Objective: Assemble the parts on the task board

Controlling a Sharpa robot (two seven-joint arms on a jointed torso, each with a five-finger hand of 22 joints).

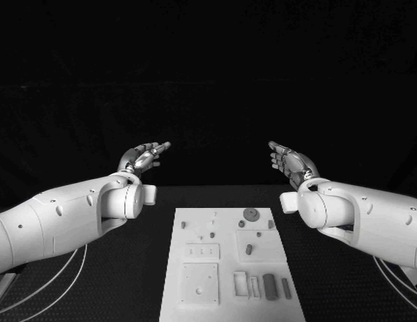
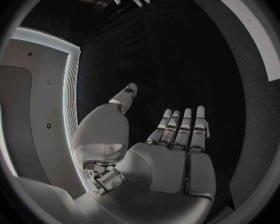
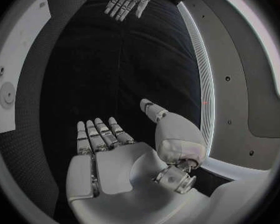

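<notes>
Left robot hand (image 1: 143, 157) is hovering raised beyond the far end of the task board (image 1: 194, 225), off its left side, fingers spread and straight, palm open, holding nothing; the left wrist view is showing the same flat open palm (image 2: 171, 159). Task board is lying in the middle of the table (image 1: 131, 268), between the two arms, with the parts sitting on it: a round disc part (image 1: 251, 215) near the far end, a small peg (image 1: 249, 249) mid-board, a cylinder (image 1: 269, 284) and a slim bar (image 1: 286, 288) near the close end. Right robot hand (image 1: 291, 159) is hovering mirrored off the board's far right side, fingers spread, empty, same in its wrist view (image 3: 109, 159). Nothing is looking assembled yet. Risk, as a judgement: both hands are starting well apart from the parts, so a long reach down could be landing off-target, nudging small parts out of place or pushing the board itself; the cylinder could be rolling if clipped.
</notes>
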